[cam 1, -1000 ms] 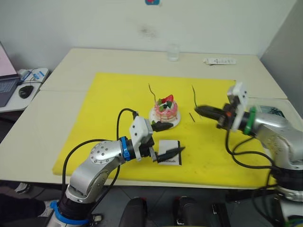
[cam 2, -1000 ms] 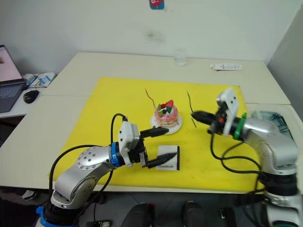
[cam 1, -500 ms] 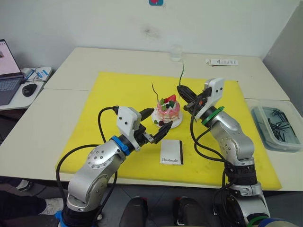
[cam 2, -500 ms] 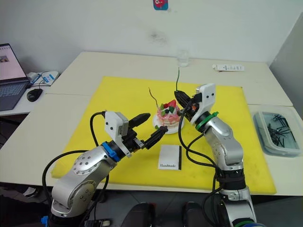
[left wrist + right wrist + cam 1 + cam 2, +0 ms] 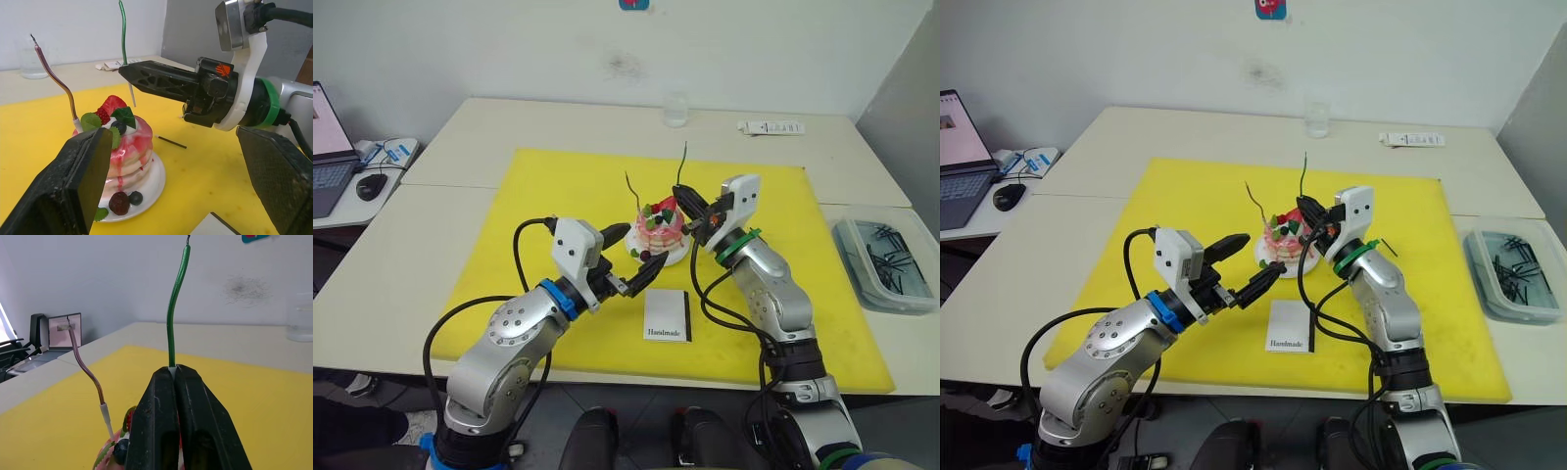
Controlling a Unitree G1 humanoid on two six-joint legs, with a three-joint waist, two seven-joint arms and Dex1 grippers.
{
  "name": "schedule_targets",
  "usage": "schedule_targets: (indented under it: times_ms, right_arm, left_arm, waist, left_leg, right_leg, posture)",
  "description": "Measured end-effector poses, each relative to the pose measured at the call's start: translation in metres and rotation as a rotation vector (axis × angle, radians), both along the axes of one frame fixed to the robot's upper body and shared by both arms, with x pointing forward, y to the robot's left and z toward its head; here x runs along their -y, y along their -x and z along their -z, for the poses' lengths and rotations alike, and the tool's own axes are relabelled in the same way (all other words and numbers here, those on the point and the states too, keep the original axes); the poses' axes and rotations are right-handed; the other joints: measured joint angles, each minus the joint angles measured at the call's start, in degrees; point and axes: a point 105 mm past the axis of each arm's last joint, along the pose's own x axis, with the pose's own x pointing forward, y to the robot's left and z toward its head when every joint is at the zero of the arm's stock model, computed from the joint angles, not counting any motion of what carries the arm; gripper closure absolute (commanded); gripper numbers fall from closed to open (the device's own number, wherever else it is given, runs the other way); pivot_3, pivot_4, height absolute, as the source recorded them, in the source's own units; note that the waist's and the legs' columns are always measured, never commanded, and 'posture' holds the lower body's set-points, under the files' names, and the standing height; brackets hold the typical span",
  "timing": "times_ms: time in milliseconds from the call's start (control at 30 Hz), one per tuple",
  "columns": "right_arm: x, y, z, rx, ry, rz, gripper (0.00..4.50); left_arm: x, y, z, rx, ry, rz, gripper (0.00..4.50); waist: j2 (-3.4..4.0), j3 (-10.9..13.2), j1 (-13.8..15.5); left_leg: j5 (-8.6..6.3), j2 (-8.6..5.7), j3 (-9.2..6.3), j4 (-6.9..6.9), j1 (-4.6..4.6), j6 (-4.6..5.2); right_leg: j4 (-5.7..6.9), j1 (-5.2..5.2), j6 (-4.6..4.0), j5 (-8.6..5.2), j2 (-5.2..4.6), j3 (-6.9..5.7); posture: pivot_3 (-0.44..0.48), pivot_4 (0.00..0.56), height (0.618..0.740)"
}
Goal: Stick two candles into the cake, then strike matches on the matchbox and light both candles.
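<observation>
Pink layered cake (image 5: 659, 228) on white plate, centre of frame, topped with strawberry and green leaves. One purplish wavy candle (image 5: 57, 81) already stuck in the top, leaning. Green candle (image 5: 175, 308) upright just above the cake, pale end down. One match (image 5: 171, 142) lying beside the plate. White "Handmade" matchbox (image 5: 668, 316) flat, lower centre.

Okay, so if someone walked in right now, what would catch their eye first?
The small round pink cake topped with a strawberry, mid yellow mat, one thin purplish candle already standing in it. Just above it, the right gripper pinches a thin green candle upright. The left gripper is open beside the plate.
</observation>
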Motion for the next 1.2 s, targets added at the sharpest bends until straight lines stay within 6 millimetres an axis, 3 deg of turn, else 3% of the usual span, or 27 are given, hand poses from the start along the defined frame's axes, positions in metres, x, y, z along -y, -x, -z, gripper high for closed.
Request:
schedule_targets:
  times_ms: [1200]
  right_arm:
    - [0.005, -0.005, 0.017, -0.026, 0.002, 0.03, 4.45]
  left_arm:
    - [0.0, 0.0, -0.001, 0.004, -0.018, 0.014, 0.0]
  waist:
    - [0.01, 0.0, 0.0]
  left_leg:
    - [0.0, 0.03, -0.01, -0.04, -0.01, 0.0]
  right_leg:
    - [-0.05, -0.01, -0.01, -0.01, -0.01, -0.01]
  posture:
    - [0.0, 0.15, 0.74]
